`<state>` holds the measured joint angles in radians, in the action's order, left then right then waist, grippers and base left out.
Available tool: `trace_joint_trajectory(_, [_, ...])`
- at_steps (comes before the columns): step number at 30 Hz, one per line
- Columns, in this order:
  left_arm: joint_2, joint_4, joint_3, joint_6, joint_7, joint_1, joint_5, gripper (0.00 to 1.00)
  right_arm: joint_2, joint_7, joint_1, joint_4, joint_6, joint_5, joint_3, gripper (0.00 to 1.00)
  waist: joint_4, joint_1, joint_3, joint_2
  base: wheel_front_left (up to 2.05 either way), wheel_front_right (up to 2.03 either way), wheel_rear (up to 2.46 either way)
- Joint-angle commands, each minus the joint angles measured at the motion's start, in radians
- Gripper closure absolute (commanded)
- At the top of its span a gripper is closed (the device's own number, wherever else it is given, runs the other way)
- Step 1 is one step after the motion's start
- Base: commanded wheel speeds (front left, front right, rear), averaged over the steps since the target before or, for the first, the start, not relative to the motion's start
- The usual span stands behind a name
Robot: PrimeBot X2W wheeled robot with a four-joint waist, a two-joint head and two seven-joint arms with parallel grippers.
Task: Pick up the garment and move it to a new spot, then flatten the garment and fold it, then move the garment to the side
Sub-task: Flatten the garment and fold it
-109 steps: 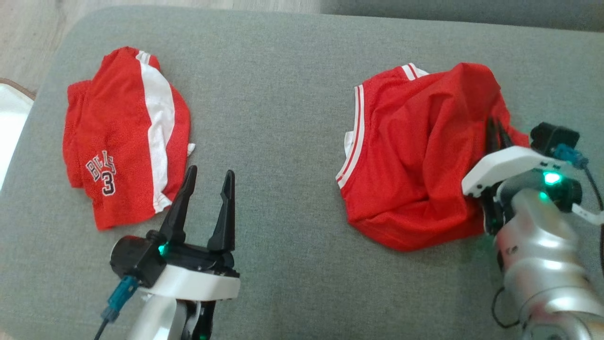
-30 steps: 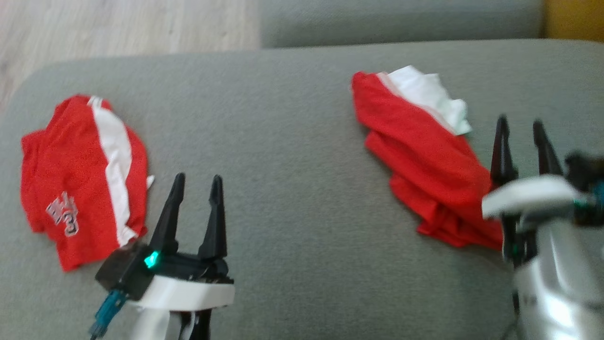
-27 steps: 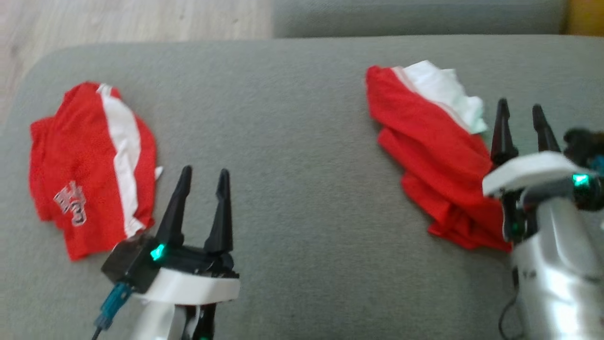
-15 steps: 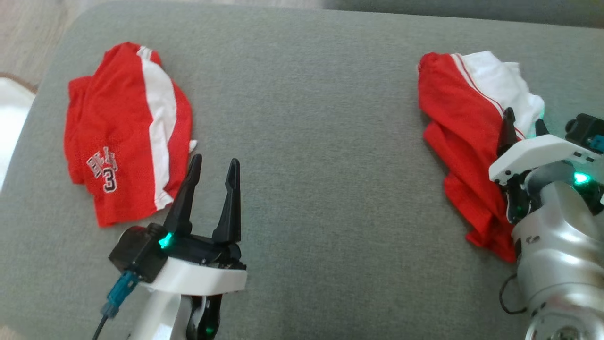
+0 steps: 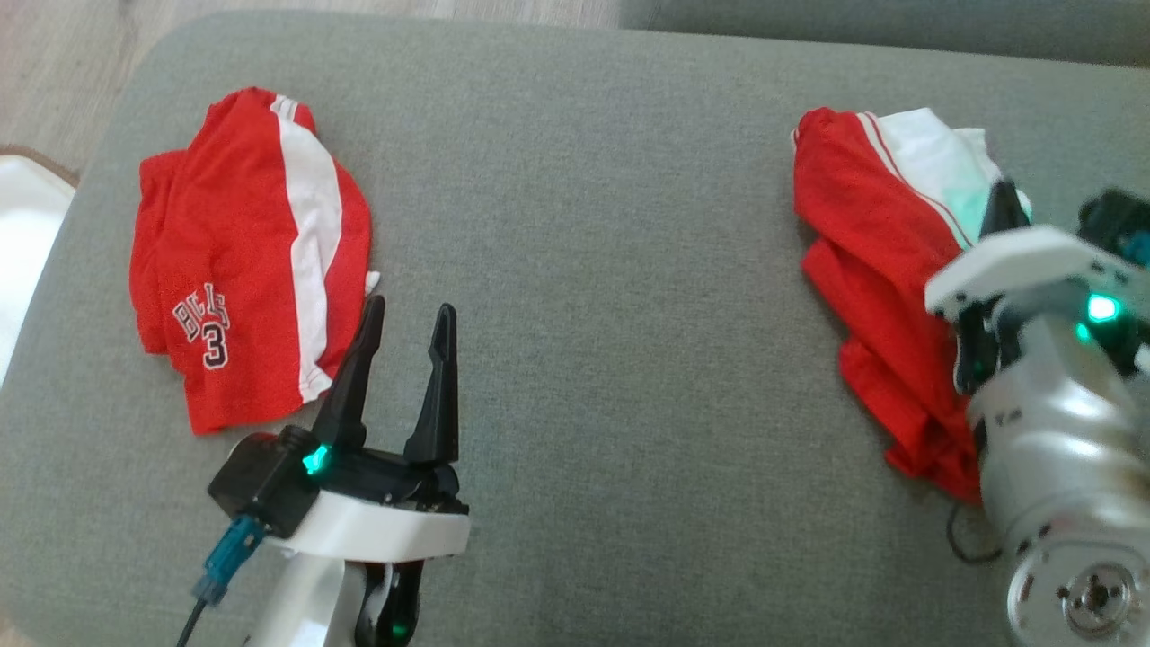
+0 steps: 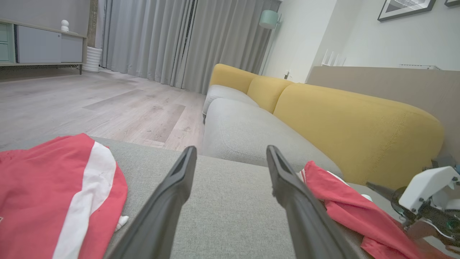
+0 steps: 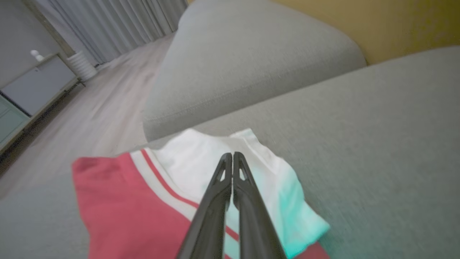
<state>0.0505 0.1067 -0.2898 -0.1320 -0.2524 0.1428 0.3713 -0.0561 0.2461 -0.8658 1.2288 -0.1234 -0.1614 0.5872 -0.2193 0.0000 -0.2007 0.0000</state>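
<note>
Left claw (image 5: 409, 307): nearest us, released, fingers spread above the grey seat cushion (image 5: 584, 225), just beside the red shorts (image 5: 243, 261).
Right claw (image 5: 1000, 190): clenched, fingers pressed together with the tips raised above the white panel. No cloth is pinched between them.
Red garment (image 5: 862, 234): on the right side of the cushion, folded into a narrow strip, white panel uppermost at its far end.
Step in hand: we judge it to be moving clear, empty, before taking hold so the folded piece can go to the side.
Doing it well: we would then catch every layer, not just the top one (mesh slides easily). We would lift only just clear and set it down flat, since dragging could open the fold.
Since half a second ago: the right claw's fingers stood apart at the panel's edge and are now shut.
Since several seconds ago: the garment was a broad rumpled heap, and the shorts and left claw are unchanged.
</note>
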Motion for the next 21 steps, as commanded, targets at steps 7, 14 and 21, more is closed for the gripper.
trace_joint_trajectory(7, [0.001, -0.032, 0.04, 0.001, -0.009, 0.013, 0.013, 0.0, 0.006, 0.015, -0.036, -0.147, -0.007, 0.097, -0.137, 1.0, 0.013, 0.0, 0.031, 0.0, 0.0, 0.0, 0.0])
trace_joint_trajectory(14, [0.0, -0.042, 0.066, 0.001, -0.009, -0.004, 0.009, 0.0, 0.006, 0.015, 0.079, -0.337, -0.007, 0.245, -0.401, 1.0, 0.031, 0.0, 0.068, 0.0, 0.0, 0.0, 0.0])
trace_joint_trajectory(21, [0.0, -0.044, 0.094, 0.001, -0.009, -0.041, 0.001, 0.0, 0.006, 0.016, 0.345, -0.623, -0.007, 0.296, -0.629, 1.0, 0.08, 0.0, 0.145, 0.0, 0.0, 0.0, 0.0])
